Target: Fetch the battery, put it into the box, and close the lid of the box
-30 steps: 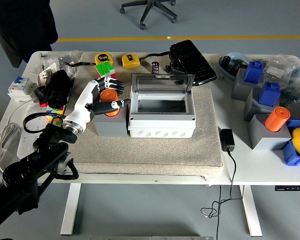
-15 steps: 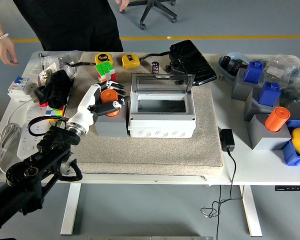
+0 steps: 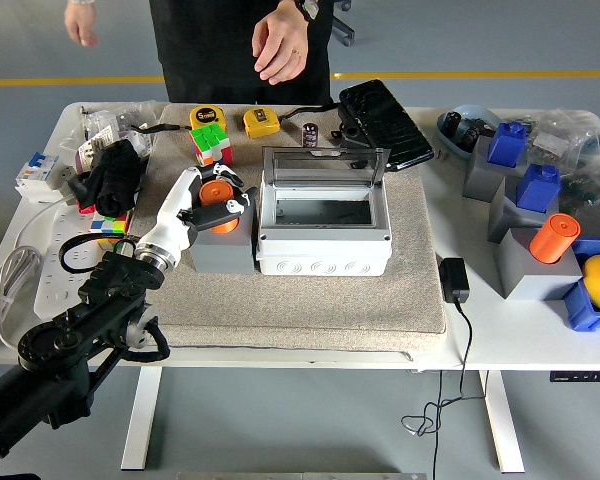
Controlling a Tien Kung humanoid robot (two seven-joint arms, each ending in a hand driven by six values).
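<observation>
The robot's left hand [image 3: 212, 202] wraps its white-and-black fingers [image 3: 227, 208] around an orange battery [image 3: 217, 192], a squat cylinder standing upright with its long axis vertical and its flat top facing up. The battery sits in the top of a grey block [image 3: 221, 248] just below the hand, on a beige mat [image 3: 310, 300] spread over the white table [image 3: 500, 320]. The fingers are curled closed against the battery's sides; the thumb lies across its near face.

Immediately to the hand's right stands the grey box [image 3: 324, 238], its clear lid [image 3: 325, 166] hinged up at the far side and the interior open to view. Beyond the hand lie a multicoloured puzzle cube [image 3: 210, 142] and two yellow tape measures [image 3: 261, 122]. Far off to the right, a second orange cylinder [image 3: 553, 238] leans on another grey block.

A person in dark clothing [image 3: 235, 50] stands at the far side, one hand [image 3: 278, 45] hanging loose above the table, touching nothing.
</observation>
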